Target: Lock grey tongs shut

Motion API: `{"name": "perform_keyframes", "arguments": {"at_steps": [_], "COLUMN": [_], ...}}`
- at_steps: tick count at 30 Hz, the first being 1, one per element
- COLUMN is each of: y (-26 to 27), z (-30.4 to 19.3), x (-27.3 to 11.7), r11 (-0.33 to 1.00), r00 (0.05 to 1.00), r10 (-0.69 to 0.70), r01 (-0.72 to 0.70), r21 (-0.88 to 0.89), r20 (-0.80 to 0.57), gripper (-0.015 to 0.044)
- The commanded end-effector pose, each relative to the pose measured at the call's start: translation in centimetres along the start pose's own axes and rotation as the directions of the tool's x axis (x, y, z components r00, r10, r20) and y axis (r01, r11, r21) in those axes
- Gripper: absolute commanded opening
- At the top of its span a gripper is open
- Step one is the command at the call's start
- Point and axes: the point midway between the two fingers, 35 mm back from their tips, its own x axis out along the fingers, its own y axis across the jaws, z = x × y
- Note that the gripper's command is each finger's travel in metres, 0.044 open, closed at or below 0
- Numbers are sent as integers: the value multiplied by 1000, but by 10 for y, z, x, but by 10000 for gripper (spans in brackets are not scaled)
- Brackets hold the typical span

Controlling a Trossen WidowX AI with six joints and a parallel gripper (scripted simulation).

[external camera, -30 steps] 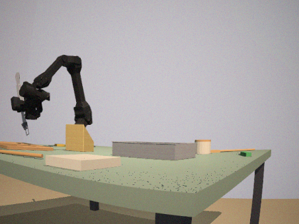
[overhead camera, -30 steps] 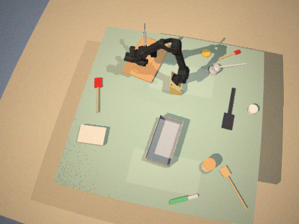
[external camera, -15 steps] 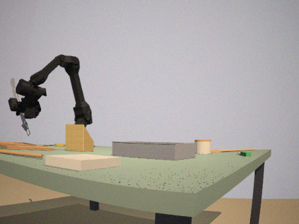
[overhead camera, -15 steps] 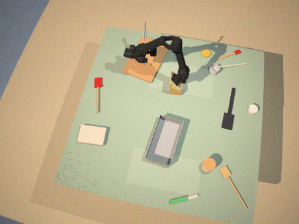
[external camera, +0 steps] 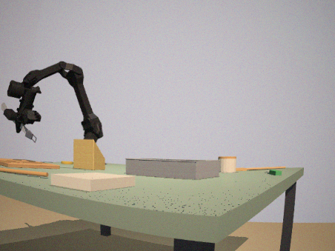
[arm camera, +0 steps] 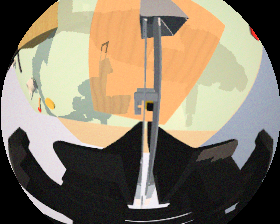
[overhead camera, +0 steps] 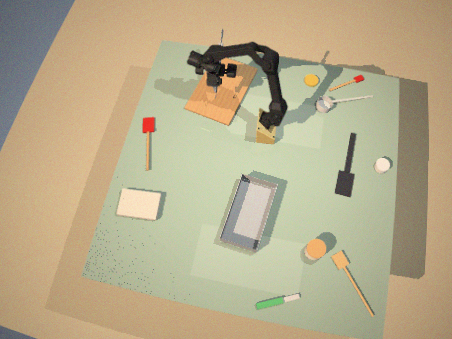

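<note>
My gripper (overhead camera: 216,77) (external camera: 21,121) (arm camera: 148,125) is shut on the grey tongs (overhead camera: 222,37) (external camera: 29,133) (arm camera: 157,65) and holds them in the air above the wooden board (overhead camera: 210,107) (external camera: 48,166) (arm camera: 192,45). The tongs are tilted: the pale end is up at the left in the exterior view, the boxy end with a wire loop is down at the right. In the wrist view their two arms run close together with a narrow gap, and a small grey catch piece sits between them. The fingers hide part of the arms. The roasting tin (overhead camera: 252,214) (external camera: 159,168) holds nothing.
The yellow block (overhead camera: 267,136) (external camera: 83,155) stands at the arm's base beside the board. A red-headed spatula (overhead camera: 148,125) and a cream block (overhead camera: 139,205) (external camera: 93,179) lie left of the tin. A yellow disc (overhead camera: 311,80) and a ladle (overhead camera: 324,104) lie beyond the arm's base.
</note>
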Motion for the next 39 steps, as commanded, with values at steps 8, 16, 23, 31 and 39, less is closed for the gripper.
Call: {"name": "perform_keyframes", "arguments": {"at_steps": [8, 16, 23, 31, 39], "y": [4, 11, 10, 8, 6], "z": [-13, -20, -20, -16, -10], "x": [-7, -14, -13, -2, 10], "r11": [1000, 998, 998, 998, 998], "r00": [944, 868, 868, 869, 869], "r10": [-30, -57, -57, -58, -58], "r01": [29, 52, 52, 52, 52], "r21": [7, 25, 25, 25, 26], "r20": [330, 493, 493, 492, 492], "gripper": [-150, -150, -150, -150, -150]}}
